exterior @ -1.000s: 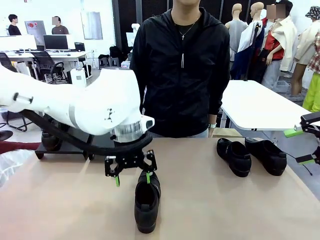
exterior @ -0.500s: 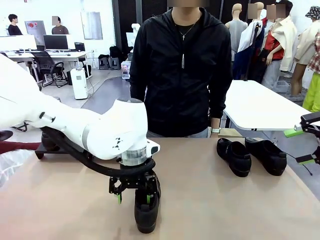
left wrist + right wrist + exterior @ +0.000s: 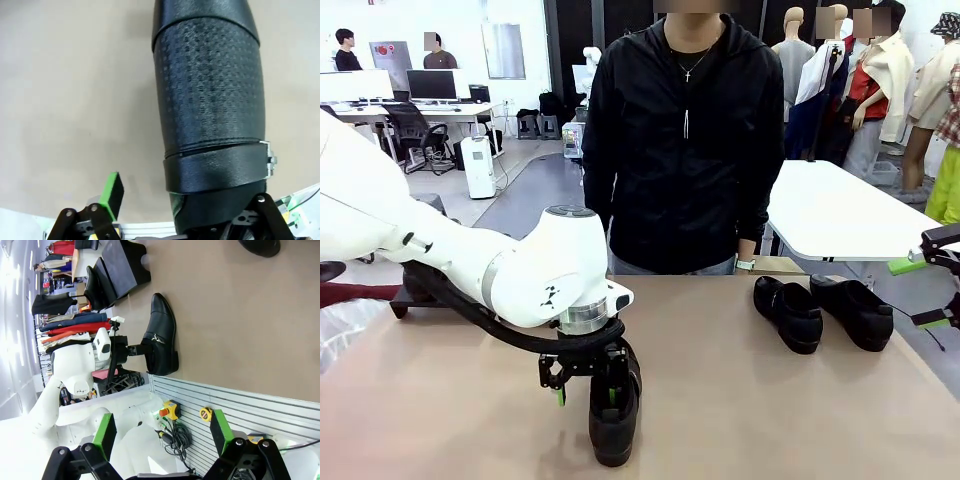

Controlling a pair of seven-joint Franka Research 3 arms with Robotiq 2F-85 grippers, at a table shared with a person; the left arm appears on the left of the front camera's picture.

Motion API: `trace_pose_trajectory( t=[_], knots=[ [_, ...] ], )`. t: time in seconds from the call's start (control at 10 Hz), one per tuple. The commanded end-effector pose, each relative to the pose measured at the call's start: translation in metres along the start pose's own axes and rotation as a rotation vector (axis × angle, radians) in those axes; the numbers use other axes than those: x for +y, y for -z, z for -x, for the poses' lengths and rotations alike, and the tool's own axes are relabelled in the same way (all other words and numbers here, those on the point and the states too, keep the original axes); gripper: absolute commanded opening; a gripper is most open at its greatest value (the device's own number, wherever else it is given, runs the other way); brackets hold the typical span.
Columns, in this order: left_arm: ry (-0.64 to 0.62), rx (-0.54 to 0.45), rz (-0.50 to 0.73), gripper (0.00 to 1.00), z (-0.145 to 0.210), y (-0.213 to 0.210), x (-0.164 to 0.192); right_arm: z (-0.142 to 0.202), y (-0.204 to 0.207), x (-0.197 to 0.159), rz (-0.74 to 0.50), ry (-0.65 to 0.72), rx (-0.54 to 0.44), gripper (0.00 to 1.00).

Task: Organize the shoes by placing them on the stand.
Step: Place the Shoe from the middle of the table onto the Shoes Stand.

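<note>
Left end effector (image 3: 587, 395) is down on the near shoe (image 3: 615, 420), fingers apart and not clamped. In the left wrist view one green pad (image 3: 113, 191) sits outside the shoe's side, with a clear strip of desk between pad and leather. The other finger is hidden behind the shoe there. The front view puts it over the shoe's opening, behind the buckled strap (image 3: 215, 167). So the fingers straddle one side wall.

The shoe lies flat on the desk (image 3: 770, 410), close to the robot's edge and about mid-width, running front to back.

Right end effector (image 3: 918, 292) hangs at the desk's right edge, fingers wide apart with nothing between them. Just beside it, a pair of shoes (image 3: 790, 312) sits side by side on the far right of the desk, well apart from the near shoe.

The stand (image 3: 127, 267) is at the desk's far left, mostly behind the white left arm (image 3: 470, 260) in the front view. There is a dark shoe-like shape on one sloped platform, but I cannot tell for sure.

A person (image 3: 685, 150) in a black jacket stands at the far side, middle.
</note>
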State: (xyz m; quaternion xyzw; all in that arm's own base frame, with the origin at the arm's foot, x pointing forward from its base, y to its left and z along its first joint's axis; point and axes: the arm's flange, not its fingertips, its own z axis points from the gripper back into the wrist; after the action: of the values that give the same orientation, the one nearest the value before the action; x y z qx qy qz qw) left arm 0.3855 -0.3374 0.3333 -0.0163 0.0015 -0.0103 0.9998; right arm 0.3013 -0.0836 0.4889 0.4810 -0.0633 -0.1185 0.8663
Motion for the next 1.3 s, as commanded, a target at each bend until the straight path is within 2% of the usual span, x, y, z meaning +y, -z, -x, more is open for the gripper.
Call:
trace_pose_trajectory(
  t=[0.0,0.5,0.8,0.9,1.2],
  knots=[
    [0.0,-0.037,0.003,0.0,0.0,0.0,0.001,-0.002,-0.002,0.001,-0.017,-0.012,-0.001,1.0],
    [0.001,-0.067,0.005,0.0,0.003,-0.015,0.005,-0.002,-0.002,0.001,-0.017,-0.012,-0.001,1.0],
    [0.08,-0.09,0.009,0.0,0.009,-0.043,0.001,-0.002,-0.002,0.001,-0.017,-0.012,-0.001,1.0],
    [0.137,-0.129,0.049,0.0,0.02,-0.075,0.003,-0.002,-0.002,0.001,-0.017,-0.012,-0.001,1.0],
    [0.245,-0.355,0.015,0.0,0.077,-0.196,0.024,-0.002,-0.002,0.001,-0.017,-0.012,-0.001,1.0]
  ],
)
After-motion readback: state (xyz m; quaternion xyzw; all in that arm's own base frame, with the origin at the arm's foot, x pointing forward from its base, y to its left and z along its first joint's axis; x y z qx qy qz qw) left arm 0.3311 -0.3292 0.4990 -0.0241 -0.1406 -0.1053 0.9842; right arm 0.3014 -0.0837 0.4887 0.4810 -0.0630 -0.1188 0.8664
